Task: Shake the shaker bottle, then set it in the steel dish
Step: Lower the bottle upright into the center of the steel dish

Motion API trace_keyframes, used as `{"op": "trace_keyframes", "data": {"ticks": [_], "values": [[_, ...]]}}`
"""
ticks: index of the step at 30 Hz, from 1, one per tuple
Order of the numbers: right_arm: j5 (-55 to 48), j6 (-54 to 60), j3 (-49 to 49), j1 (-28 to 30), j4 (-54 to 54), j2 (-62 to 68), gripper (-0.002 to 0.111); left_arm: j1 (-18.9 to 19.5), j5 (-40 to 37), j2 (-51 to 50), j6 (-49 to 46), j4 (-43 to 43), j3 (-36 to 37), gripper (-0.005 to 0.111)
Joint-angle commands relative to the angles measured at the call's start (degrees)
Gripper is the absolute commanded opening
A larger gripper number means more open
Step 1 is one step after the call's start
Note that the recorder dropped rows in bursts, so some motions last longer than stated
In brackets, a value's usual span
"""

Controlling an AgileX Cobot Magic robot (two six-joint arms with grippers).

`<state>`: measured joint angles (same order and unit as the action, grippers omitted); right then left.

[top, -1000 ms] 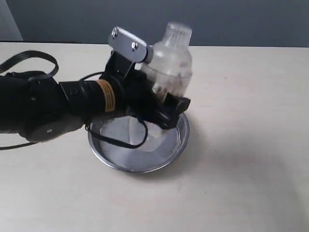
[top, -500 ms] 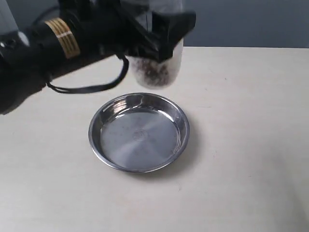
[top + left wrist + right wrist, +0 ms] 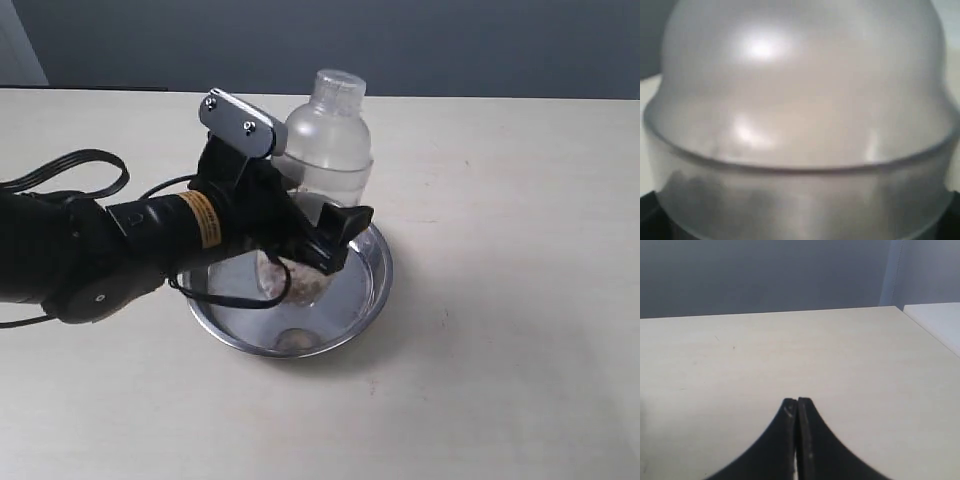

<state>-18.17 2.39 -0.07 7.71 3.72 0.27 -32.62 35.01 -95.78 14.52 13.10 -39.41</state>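
The shaker bottle (image 3: pixel 325 150) is upright, its clear domed shoulder and round cap topmost and brown pellets showing at its base. My left gripper (image 3: pixel 318 228) is shut on its lower body, with one black finger (image 3: pixel 338 232) across the front. The base is in the air above the steel dish (image 3: pixel 376 288). In the left wrist view the shaker bottle (image 3: pixel 800 100) fills the picture, with the fingertips showing at both lower corners. My right gripper (image 3: pixel 797 401) is shut, holding nothing, over bare table; it is out of the exterior view.
The beige table (image 3: pixel 510 300) runs back to a dark grey wall. The left arm's black cable (image 3: pixel 85 160) loops over the table at the left. A pale surface (image 3: pixel 940 320) adjoins the table's far corner in the right wrist view.
Half a second ago the left gripper held the bottle high above the dish. It has since come down, and the bottle's base is now in the air just above the dish, about where it was a second ago.
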Motion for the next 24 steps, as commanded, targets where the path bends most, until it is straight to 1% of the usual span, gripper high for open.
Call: {"op": "trace_keyframes", "data": {"ticks": [1, 4, 9, 16, 24], "values": [[0.70, 0.11, 0.07, 0.20, 0.05, -0.27, -0.001, 1.45, 15.93, -2.61, -3.26, -5.87, -0.83, 0.000], [0.70, 0.11, 0.07, 0.20, 0.05, -0.27, -0.001, 2.42, 17.94, -6.40, -3.15, -8.23, -0.83, 0.000], [0.70, 0.11, 0.07, 0.20, 0.05, -0.27, -0.001, 3.77, 25.06, -13.09, -3.15, -12.05, -0.83, 0.000], [0.70, 0.11, 0.07, 0.20, 0.05, -0.27, -0.001, 4.36, 33.26, -19.03, -3.15, -12.21, -0.83, 0.000], [0.70, 0.11, 0.07, 0.20, 0.05, -0.27, -0.001, 4.46, 34.42, -21.78, -2.72, -13.10, -0.83, 0.000]]}}
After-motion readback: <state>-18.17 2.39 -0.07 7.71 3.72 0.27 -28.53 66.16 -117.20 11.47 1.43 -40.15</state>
